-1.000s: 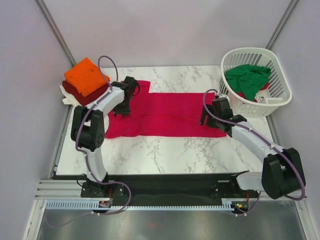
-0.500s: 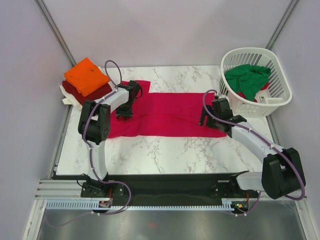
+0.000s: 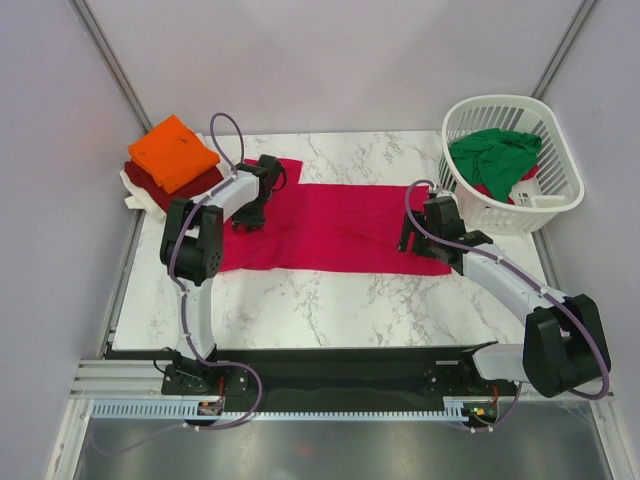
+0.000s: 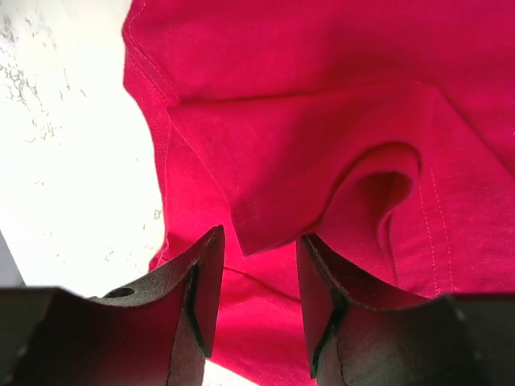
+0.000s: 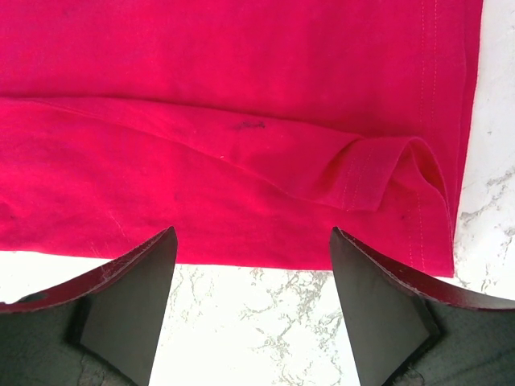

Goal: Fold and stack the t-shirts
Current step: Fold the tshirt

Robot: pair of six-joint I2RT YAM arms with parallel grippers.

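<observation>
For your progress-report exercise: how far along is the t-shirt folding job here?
Done: the orange tee, dark red tee and white tee sit stacked at the table's far left corner. In hand: the crimson tee lies spread, partly folded, with the open left gripper and open right gripper at its ends. Left: the green tee lies in the basket.

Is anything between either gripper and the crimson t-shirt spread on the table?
Nothing visible. The open left gripper sits right over a folded edge of the crimson-red cloth t-shirt; the open right gripper sits at its other end.
</observation>
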